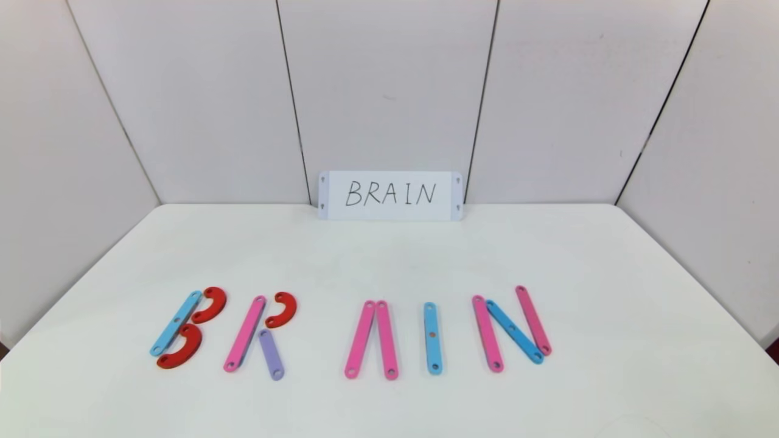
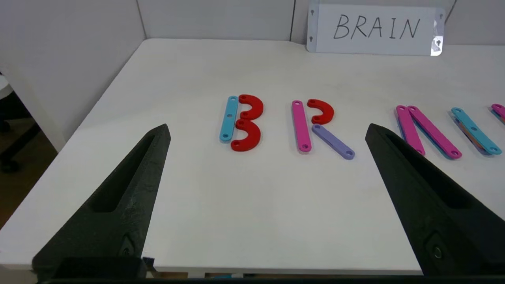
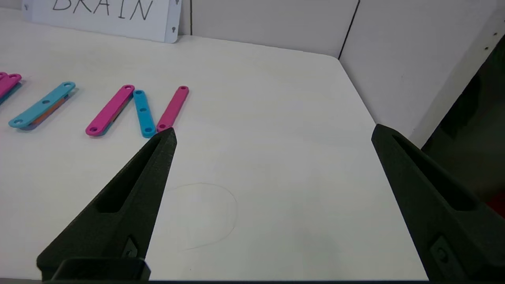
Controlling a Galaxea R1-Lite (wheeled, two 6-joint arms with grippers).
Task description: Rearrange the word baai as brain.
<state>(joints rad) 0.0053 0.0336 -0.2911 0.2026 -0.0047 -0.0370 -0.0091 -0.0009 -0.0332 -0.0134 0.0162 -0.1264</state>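
Observation:
The word lies in a row along the front of the white table [image 1: 389, 261]. Its B is a light-blue strip [image 1: 176, 322] with two red half-rings [image 1: 182, 350]. The R is a pink strip [image 1: 244, 333], a red half-ring [image 1: 283, 309] and a purple strip [image 1: 271, 354]. Two pink strips [image 1: 360, 339] lean together as an A without a crossbar. After them come a light-blue I [image 1: 432, 337] and a pink-and-blue N [image 1: 514, 331]. My left gripper [image 2: 267, 130] hangs open near the table's front edge, short of the B [image 2: 241, 123] and R [image 2: 302, 126]. My right gripper [image 3: 274, 130] is open, empty, right of the N [image 3: 144, 114].
A white card [image 1: 390, 195] handwritten "BRAIN" leans against the back wall. White panels close off the back and both sides. A faint ring mark [image 3: 197, 215] shows on the table's surface under the right gripper.

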